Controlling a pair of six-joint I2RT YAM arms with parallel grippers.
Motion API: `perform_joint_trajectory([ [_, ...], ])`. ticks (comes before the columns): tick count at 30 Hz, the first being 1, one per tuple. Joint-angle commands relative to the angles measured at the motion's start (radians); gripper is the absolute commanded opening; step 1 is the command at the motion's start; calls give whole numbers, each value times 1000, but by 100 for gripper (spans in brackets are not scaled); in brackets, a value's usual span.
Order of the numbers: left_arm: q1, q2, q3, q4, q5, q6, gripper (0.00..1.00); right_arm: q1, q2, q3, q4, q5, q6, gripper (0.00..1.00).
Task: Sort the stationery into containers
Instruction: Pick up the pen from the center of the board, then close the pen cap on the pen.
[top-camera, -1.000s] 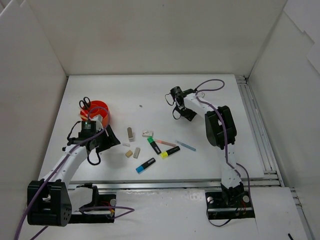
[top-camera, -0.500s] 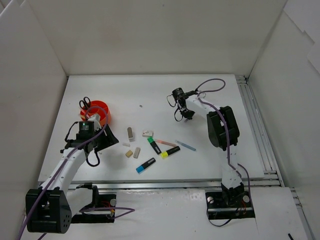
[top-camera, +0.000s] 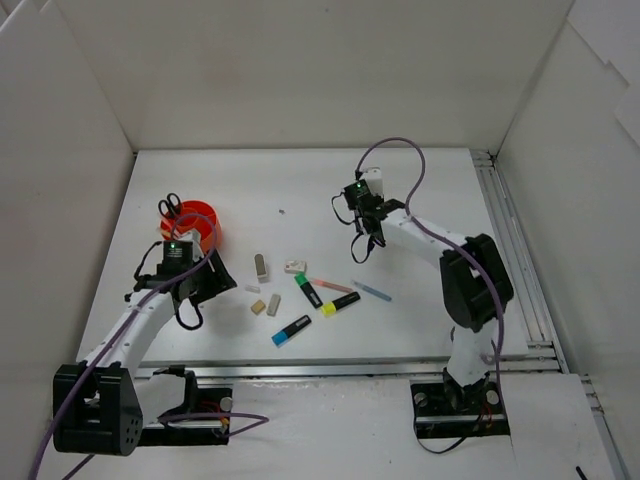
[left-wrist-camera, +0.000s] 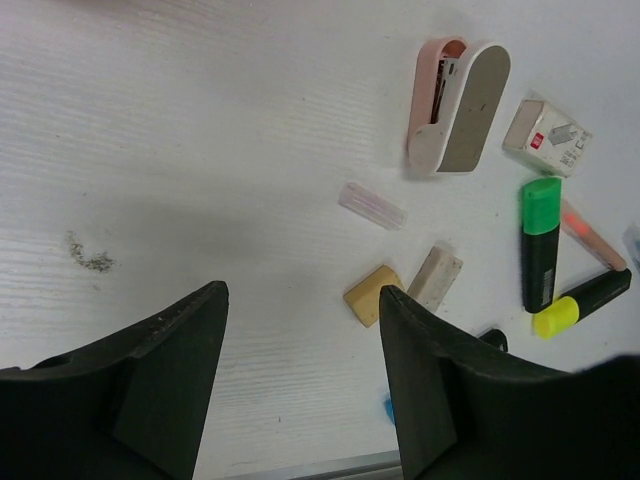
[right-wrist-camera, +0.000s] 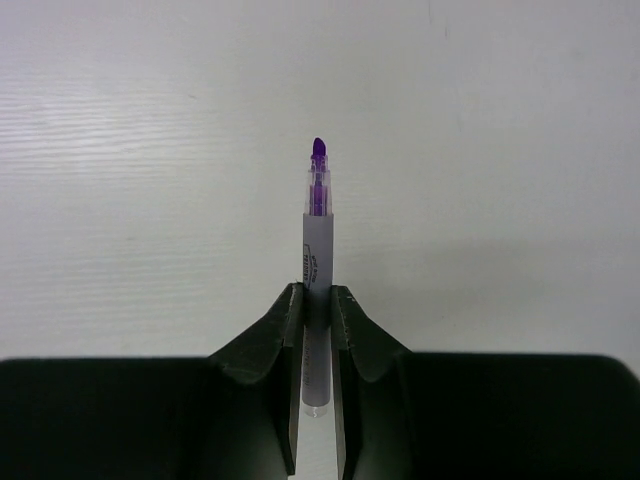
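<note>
Bright even overhead light, soft faint shadows, sharp focus

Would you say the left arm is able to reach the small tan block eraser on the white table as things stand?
Probably yes: the left gripper is open and empty, and the small tan block eraser lies on bare white table right by one finger, nothing between them.

Round orange-red holder (top-camera: 196, 222) stands left on the surface (top-camera: 420, 200), black-handled scissors (top-camera: 169, 207) upright inside. Green highlighter (top-camera: 308, 290), yellow highlighter (top-camera: 341, 303), blue highlighter (top-camera: 291, 330) and beige erasers (top-camera: 272, 305) lie mid-surface. Right pincer (right-wrist-camera: 317, 295) clamps purple-tipped pen (right-wrist-camera: 317, 230).
</note>
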Motion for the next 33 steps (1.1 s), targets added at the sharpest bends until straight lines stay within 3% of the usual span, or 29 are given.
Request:
perform_joint_trajectory([
  [1, -40, 64, 88, -14, -60, -82, 57, 53, -211, -63, 286, 31, -277, 0],
  [4, -51, 151, 130, -14, -23, -119, 54, 50, -265, -123, 319, 92, -280, 0],
  [7, -80, 213, 180, -22, -20, -16, 48, 47, -297, -162, 320, 85, -298, 0],
  [9, -92, 237, 210, -43, -49, 34, 58, 50, -320, -191, 333, 73, -320, 0],
  [12, -93, 278, 276, -201, -150, -108, 56, 49, -357, -221, 333, 117, -332, 0],
  [17, -141, 308, 233, -156, -126, -380, 55, 44, -417, -284, 369, 227, -315, 0],
  [20, -195, 381, 265, -165, -133, -461, 47, 41, -452, -318, 397, 254, -315, 0],
  [26, -252, 476, 340, -211, -209, -567, 41, 0, -521, -381, 405, 189, -298, 0],
  [33, -275, 478, 348, -250, -287, -653, 38, -35, -575, -430, 417, 114, -292, 0],
])
